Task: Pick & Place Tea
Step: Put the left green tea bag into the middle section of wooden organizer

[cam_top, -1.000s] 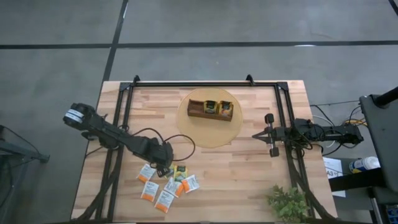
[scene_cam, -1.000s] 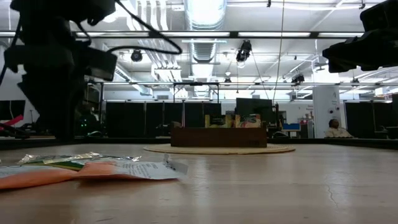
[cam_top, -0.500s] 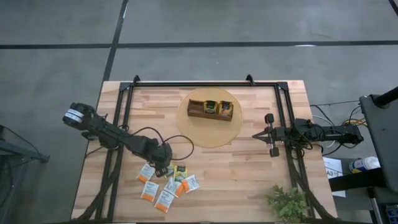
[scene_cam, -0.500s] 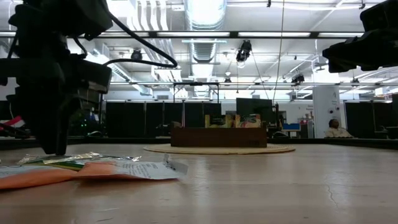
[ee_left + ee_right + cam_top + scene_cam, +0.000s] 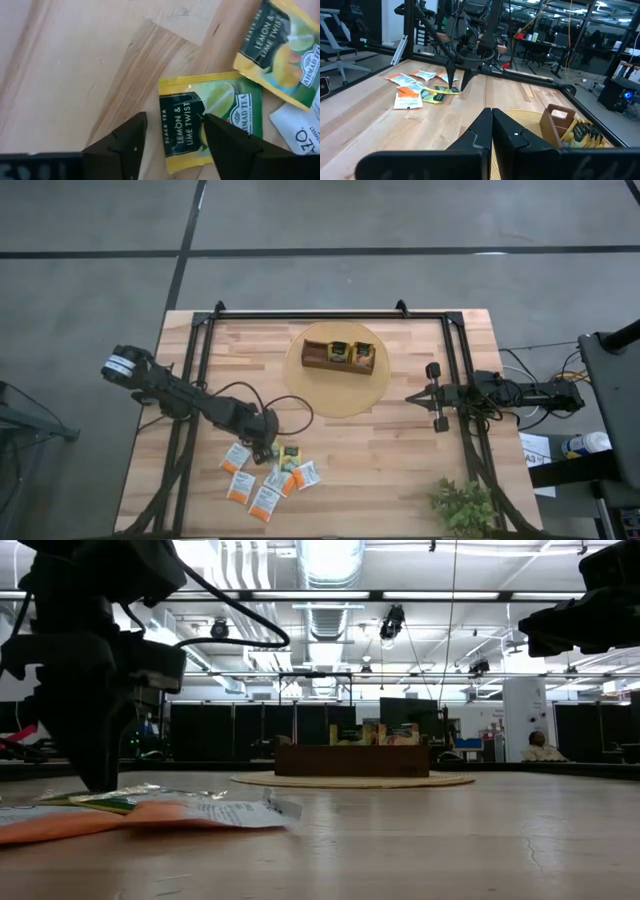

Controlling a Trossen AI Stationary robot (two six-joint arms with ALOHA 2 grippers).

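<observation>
Several tea packets (image 5: 265,485) lie flat in a loose cluster near the table's front left; most are white-and-orange. My left gripper (image 5: 267,448) points steeply down over the cluster's far edge and is open. Its fingers stand on either side of the dark-panel end of a yellow-green tea packet (image 5: 210,117), which lies flat on the wood. A second yellow-green packet (image 5: 282,55) lies beside it. My right gripper (image 5: 491,117) is shut and level above the table's right side, holding nothing. The wooden tray (image 5: 315,361) stands far off on a round mat. My left gripper's fingertips (image 5: 135,131) are down at the level of the yellow-green packet's dark-panel end (image 5: 176,125), one on each side of it, coming from above. I cannot tell whether they touch the packet or the wood.
The tray holds yellow-green packets (image 5: 350,353) in its compartments and sits on a tan round mat (image 5: 340,395) at the table's far middle. A small green plant (image 5: 460,505) stands at the front right corner. Bare wood lies between the cluster and the mat.
My left gripper has sunk toward the tea packets and now stands low over the yellow-green one. The packets have not moved.
</observation>
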